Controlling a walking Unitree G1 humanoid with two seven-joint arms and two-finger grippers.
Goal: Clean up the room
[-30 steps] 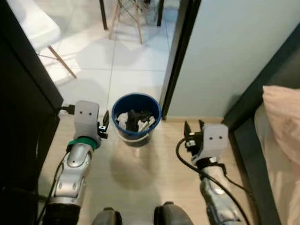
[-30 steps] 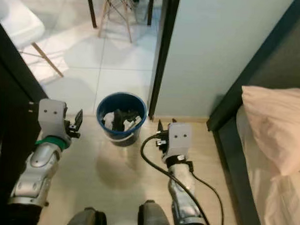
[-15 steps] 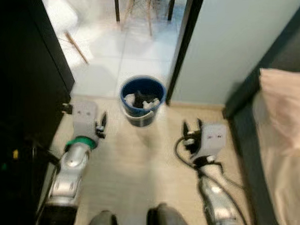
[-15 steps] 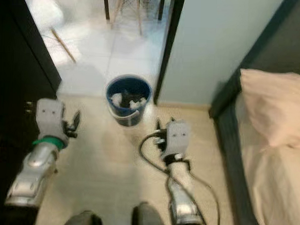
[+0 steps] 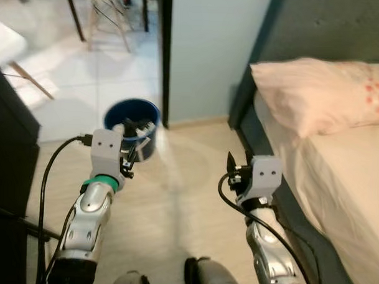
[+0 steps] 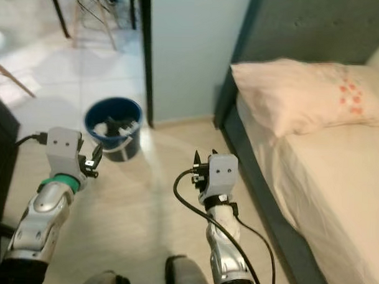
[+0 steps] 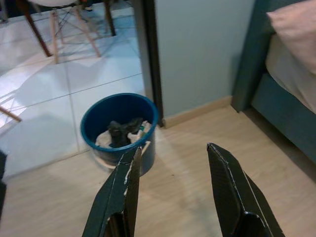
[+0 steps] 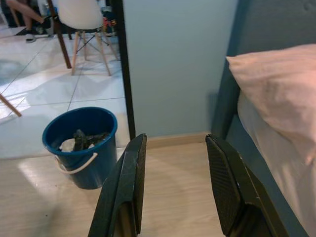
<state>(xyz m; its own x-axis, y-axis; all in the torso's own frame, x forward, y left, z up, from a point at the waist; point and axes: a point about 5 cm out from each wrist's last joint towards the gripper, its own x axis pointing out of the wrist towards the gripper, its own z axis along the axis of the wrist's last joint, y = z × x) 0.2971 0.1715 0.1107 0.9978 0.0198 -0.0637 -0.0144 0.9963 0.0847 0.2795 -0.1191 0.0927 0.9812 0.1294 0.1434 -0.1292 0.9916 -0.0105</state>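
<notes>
With both jaws open and empty, the bucket (image 5: 131,130) sits just ahead of the left gripper (image 5: 130,157). The right gripper (image 5: 236,170) is farther off, nearer the bed (image 5: 337,178).

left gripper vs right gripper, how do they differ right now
The left gripper hangs close beside the blue bucket; the right gripper is nearer the bed. The left arm has a green band at the wrist; the right arm has none visible. Both are open, empty, and held over the wooden floor.

head views look down, wrist views forward, sharing bucket (image 7: 120,129)
</notes>
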